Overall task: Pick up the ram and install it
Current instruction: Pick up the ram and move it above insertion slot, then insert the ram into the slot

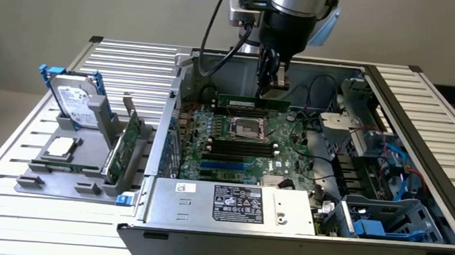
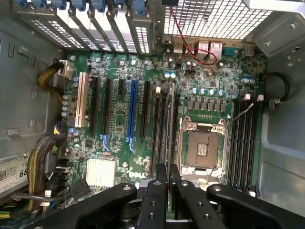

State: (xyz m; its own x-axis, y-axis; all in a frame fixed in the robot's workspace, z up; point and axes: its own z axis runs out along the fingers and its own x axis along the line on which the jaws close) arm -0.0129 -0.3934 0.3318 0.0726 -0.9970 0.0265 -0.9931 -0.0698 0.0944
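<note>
1. Green and narrow, the ram (image 1: 254, 102) is clamped in the jaws, which are closed on its upper edge towards the end nearer the exterior view's right.
2. It hangs level and on edge inside the open computer case (image 1: 157, 159), over the motherboard (image 1: 288, 157), just on the near side of the CPU socket (image 1: 247, 128).
3. Seen from the wrist, the ram (image 2: 171, 124) is edge-on between the two black fingers (image 2: 153, 200), lying along the black memory slots (image 2: 162, 129) beside the CPU socket (image 2: 202, 145).
4. Whether its lower edge touches a slot I cannot tell.
5. A second bank of black slots (image 1: 242, 147) lies on the far side of the socket.
6. On the slatted metal desk (image 1: 122, 57), at the exterior view's left, a grey holder (image 1: 53, 180) carries a hard drive (image 1: 77, 102) and a wider green expansion card (image 1: 129, 140), both upright and well apart from the ram.
</note>
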